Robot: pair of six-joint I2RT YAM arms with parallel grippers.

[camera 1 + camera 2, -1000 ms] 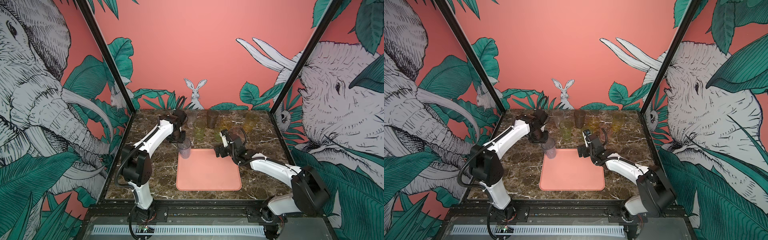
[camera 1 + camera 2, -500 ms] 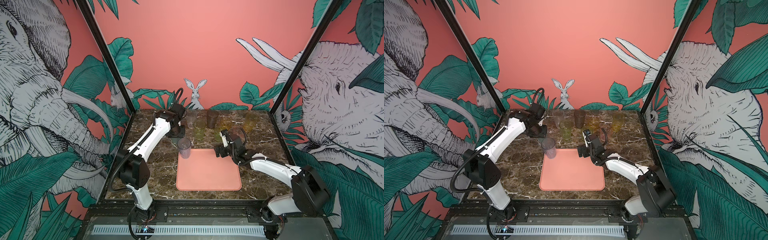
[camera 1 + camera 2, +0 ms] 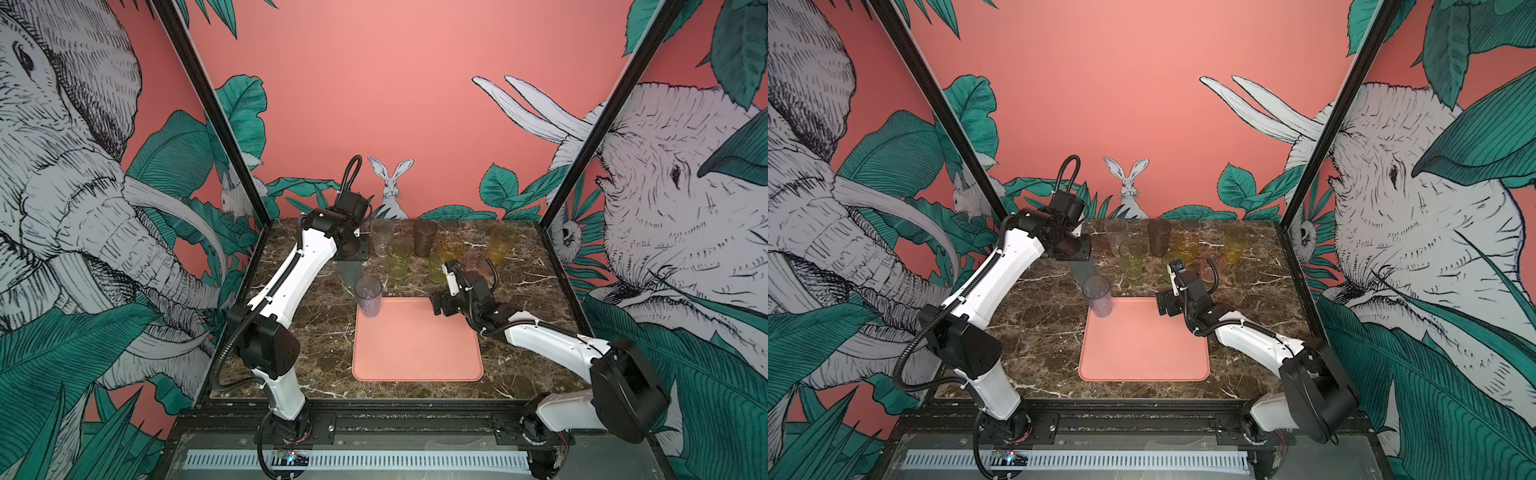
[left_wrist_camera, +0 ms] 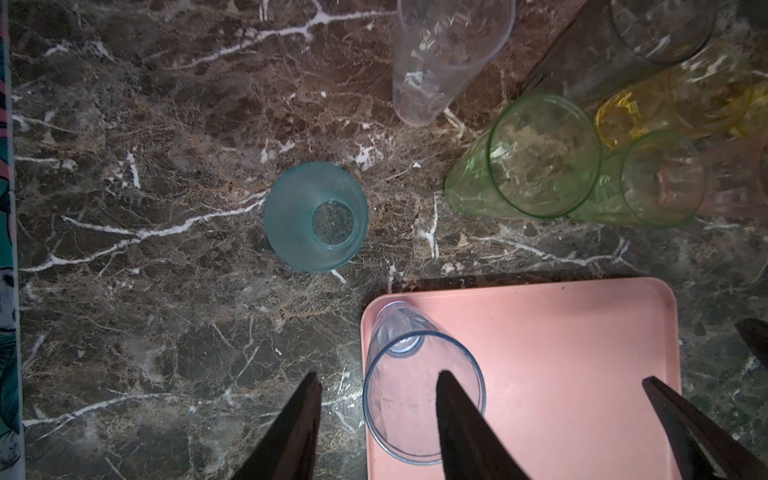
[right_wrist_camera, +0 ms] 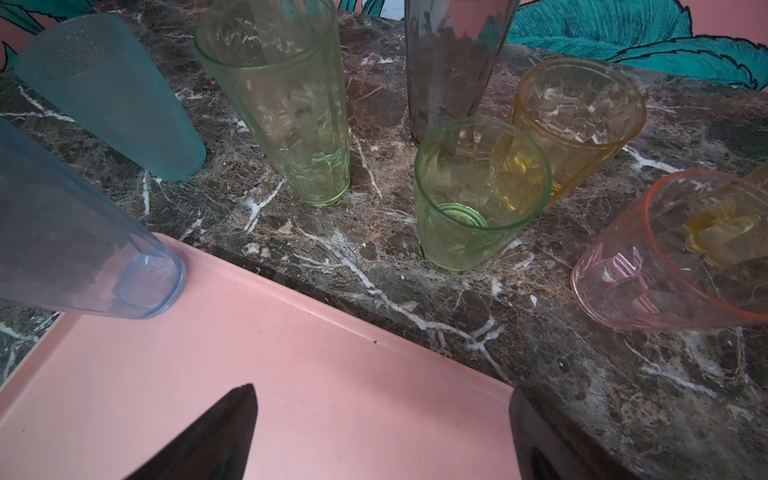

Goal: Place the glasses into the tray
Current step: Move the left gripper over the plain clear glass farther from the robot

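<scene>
a: the location of the task's items is requested.

b: one grey-violet tumbler is found upright in the tray, at its far left corner. eight more are recorded upright on the marble table behind the tray. among them are a frosted blue-grey tumbler just off that corner, and a short yellow-green tumbler and a pink tumbler near the far edge.

a: gripper condition?

b: the left gripper is seen raised above that corner, jaws partly parted, nothing held. the right gripper is seen over the far side of the tray, jaws spread wide, nothing between them.

a: handling properties are to be assessed.

b: thin plastic is judged: light, easily tipped, smooth-walled, likely to flex if squeezed hard. the walls widen upward, so a hold across the wall somewhat below the rim is judged to wedge rather than slide. moderate force is advised. the short yellow-green tumbler is judged the nearest reach for the right gripper. an amber tumbler close behind it is to be kept clear of.
</scene>
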